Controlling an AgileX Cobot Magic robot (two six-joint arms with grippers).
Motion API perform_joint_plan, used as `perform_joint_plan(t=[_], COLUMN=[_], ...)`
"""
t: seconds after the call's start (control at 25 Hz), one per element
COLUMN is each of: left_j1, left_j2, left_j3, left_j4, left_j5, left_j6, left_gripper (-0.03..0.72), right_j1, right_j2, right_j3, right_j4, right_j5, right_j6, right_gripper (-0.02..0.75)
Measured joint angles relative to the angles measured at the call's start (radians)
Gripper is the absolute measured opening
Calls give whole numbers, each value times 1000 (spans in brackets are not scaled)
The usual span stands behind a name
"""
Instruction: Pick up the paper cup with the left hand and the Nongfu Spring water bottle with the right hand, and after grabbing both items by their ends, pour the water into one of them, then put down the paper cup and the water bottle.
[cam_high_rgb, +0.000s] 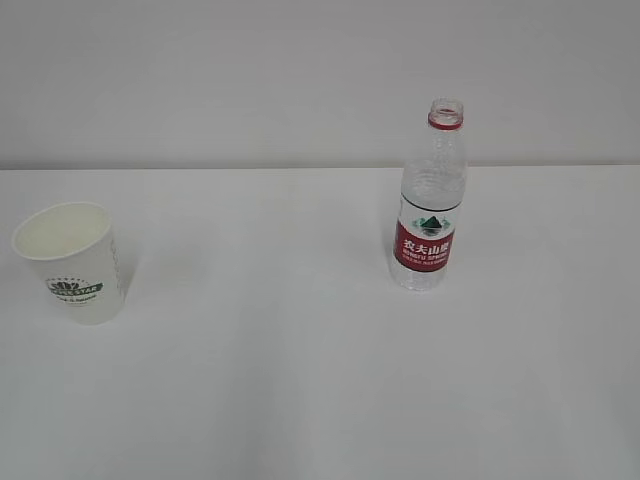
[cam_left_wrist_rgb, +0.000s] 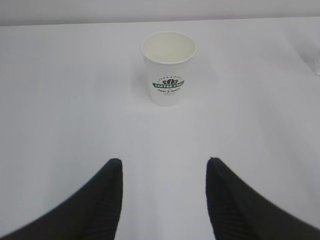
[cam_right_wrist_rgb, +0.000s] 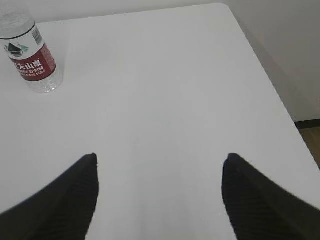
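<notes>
On tabletop (cam_high_rgb: 300, 400): cup (cam_high_rgb: 72, 262) upright at left, bottle (cam_high_rgb: 430, 200) upright at right, uncapped, well apart. Left claw (cam_left_wrist_rgb: 164, 167) spread, short of cup. Right claw (cam_right_wrist_rgb: 160, 162) spread, bottle off to its left. Nothing grasped; pickup, pour, set-down all remain.

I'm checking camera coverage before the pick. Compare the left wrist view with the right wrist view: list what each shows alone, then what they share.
Only the left wrist view: the small white tapered paper cup with a green-and-black logo, upright and open-topped, ahead of the left gripper, whose black fingers stand apart and hold nothing.

Only the right wrist view: the red label of the clear ribbed plastic water bottle, standing at far left, the table's rounded corner, and the wide-open, empty right gripper.

Both: the white table.
</notes>
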Motion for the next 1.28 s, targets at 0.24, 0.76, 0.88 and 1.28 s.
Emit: perform_joint_plan(t=[0.24,0.76,0.88,1.28], left_j1=[0,0,0,0], left_j2=[0,0,0,0], left_j3=[0,0,0,0], left_j4=[0,0,0,0], left_j5=[0,-1,-1,-1], left_j6=[0,0,0,0], left_gripper=[397,391,391,391], right_j1=[0,0,0,0], right_j2=[0,0,0,0], right_j3=[0,0,0,0], right_j4=[0,0,0,0], right_j5=[0,0,0,0], right_j6=[0,0,0,0], right_gripper=[582,582,582,582])
